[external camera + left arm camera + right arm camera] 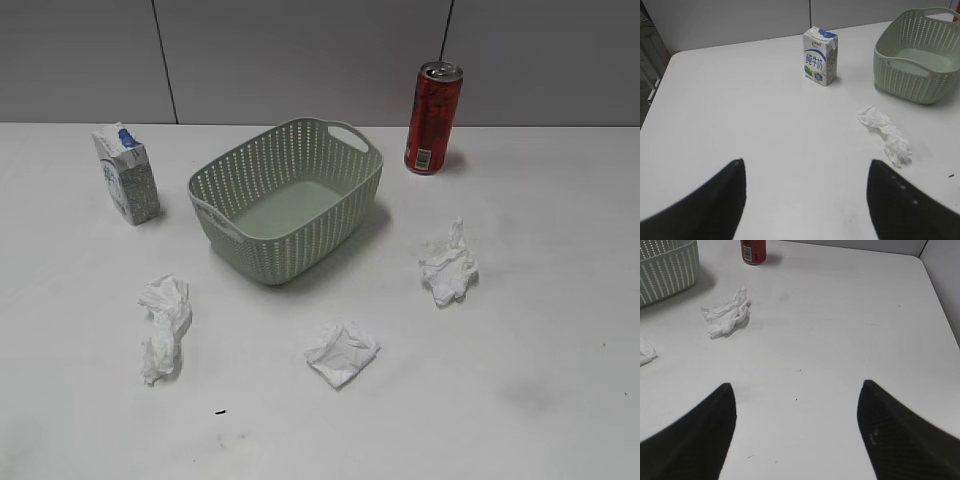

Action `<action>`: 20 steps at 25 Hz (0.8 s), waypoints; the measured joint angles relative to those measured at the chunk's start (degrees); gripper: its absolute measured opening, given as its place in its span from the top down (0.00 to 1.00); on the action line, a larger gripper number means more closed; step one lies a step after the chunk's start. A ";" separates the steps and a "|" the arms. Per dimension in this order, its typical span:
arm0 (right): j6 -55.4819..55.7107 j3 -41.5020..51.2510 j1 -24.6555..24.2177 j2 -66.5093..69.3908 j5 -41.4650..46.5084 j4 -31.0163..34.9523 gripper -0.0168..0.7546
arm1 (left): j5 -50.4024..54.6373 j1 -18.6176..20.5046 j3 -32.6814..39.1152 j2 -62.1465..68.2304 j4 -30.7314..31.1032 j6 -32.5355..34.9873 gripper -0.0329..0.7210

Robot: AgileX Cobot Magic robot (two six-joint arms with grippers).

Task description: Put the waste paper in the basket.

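The pale green basket [287, 197] stands empty at the table's middle back; it also shows in the left wrist view [917, 55] and the right wrist view [665, 267]. Three crumpled white paper wads lie on the table: one at the left [165, 325], also in the left wrist view [886, 133]; one in front of the basket [341, 352], its edge in the right wrist view [646, 352]; one at the right [448, 265], also in the right wrist view [725, 314]. My left gripper [806, 165] is open and empty. My right gripper [796, 387] is open and empty. Neither gripper shows in the exterior view.
A grey-white milk carton with a blue top [126, 173] stands left of the basket, also in the left wrist view [820, 56]. A red drink can [433, 117] stands at the back right, also in the right wrist view [753, 251]. A grey wall runs behind the table.
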 joint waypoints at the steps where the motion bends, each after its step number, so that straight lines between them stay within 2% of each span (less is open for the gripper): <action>1: 0.00 0.00 0.00 0.00 0.00 0.00 0.24 | 0.00 0.00 0.00 0.00 0.00 0.00 0.22; 20: 0.14 0.00 0.00 0.00 0.04 0.00 0.24 | 0.00 0.00 0.00 0.00 0.00 0.00 0.22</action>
